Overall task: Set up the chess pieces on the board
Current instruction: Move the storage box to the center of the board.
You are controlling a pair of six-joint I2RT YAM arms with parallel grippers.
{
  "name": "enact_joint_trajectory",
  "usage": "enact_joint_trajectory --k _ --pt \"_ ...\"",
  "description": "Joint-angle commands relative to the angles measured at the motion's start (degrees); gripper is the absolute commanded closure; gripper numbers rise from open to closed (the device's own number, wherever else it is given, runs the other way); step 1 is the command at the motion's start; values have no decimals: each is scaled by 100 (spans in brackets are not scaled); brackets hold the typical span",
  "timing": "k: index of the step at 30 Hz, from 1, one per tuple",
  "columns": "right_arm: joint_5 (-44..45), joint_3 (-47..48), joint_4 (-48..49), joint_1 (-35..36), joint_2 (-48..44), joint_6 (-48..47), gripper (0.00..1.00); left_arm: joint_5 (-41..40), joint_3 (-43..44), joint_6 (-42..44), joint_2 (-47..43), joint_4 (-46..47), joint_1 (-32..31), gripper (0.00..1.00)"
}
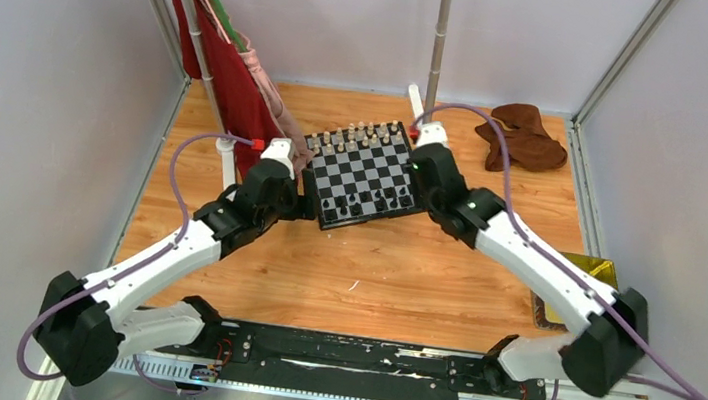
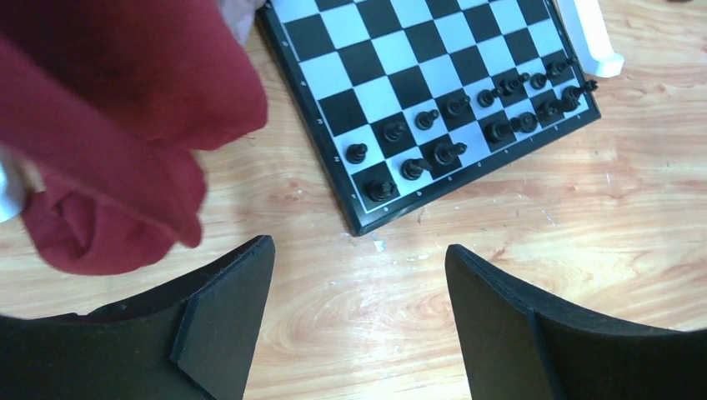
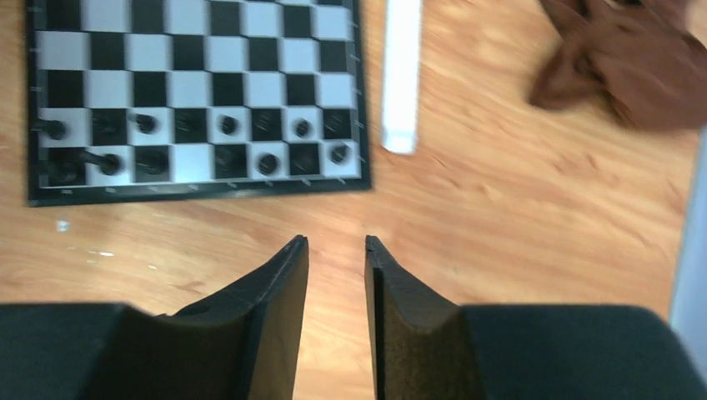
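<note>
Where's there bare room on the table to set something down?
The widest bare wood lies between the board and the arms' base rail. A smaller patch sits between the brown cloth and the yellow item. Crowded: the board's left side, by the red cloth and left gripper.

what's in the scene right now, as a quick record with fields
board: on the table, between the two arms
cream pieces: far two rows
black pieces: near two rows
left claw: open wide, empty, over bare table off a board corner
right claw: narrow gap, empty, over bare table beside the board
red cloth: hanging left of the board
brown cloth: far right on the table
</note>
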Motion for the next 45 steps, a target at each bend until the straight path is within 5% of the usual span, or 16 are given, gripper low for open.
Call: enact_joint_trajectory --k 1,6,12,18,25,32,45 --pt "1206 -767 -518 -180 -1046 637 62 547 229 136 380 625 -128 19" --pt "1959 -1437 -1044 -391 -2300 1167 55 569 694 348 1001 779 -473 19" --pt "2670 -1997 -2565 -598 -3663 2885 44 255 1143 348 1523 622 -1007 19" --pt "3249 -2247 -4768 -665 -4183 5452 38 380 1066 187 1744 898 -1497 19" --pt "3096 -2663 -5179 -761 -4461 6155 39 722 736 -5 1645 1234 -1646 19" --pt "3186 -2838 -5151 -1107 -4235 6182 40 848 303 -214 1521 1518 -1647 19" --pt "1396 -3037 -2621 -3353 -3334 3264 37 586 566 -7 1883 1658 -1647 19"
